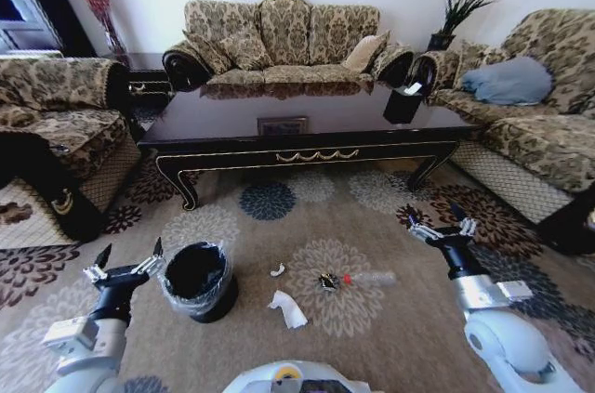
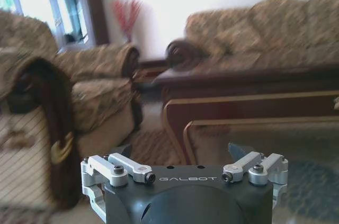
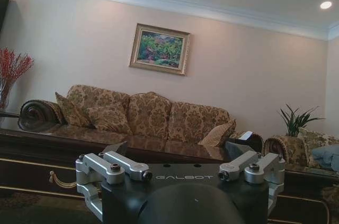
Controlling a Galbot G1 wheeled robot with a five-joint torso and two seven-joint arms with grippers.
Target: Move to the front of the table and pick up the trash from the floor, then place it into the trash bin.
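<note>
The dark wood table [image 1: 223, 147] with gold trim stands ahead of me, also seen in the left wrist view [image 2: 254, 102] and the right wrist view [image 3: 32, 152]. On the patterned floor [image 1: 372, 207] lies the trash: a crumpled white paper [image 1: 289, 308], a smaller white scrap [image 1: 277, 269], a dark wrapper [image 1: 327, 281] and a clear bottle with a red cap [image 1: 370, 278]. The black trash bin [image 1: 197, 279] with a clear liner stands left of it. My left gripper [image 1: 130, 258] is open just left of the bin. My right gripper [image 1: 436, 218] is open, right of the bottle.
Patterned sofas surround the table: one behind it [image 1: 279, 40], one at the left [image 1: 56, 133], one at the right [image 1: 530, 105] with a blue cushion [image 1: 507, 80]. A black box holder [image 1: 405, 100] sits on the table's right end.
</note>
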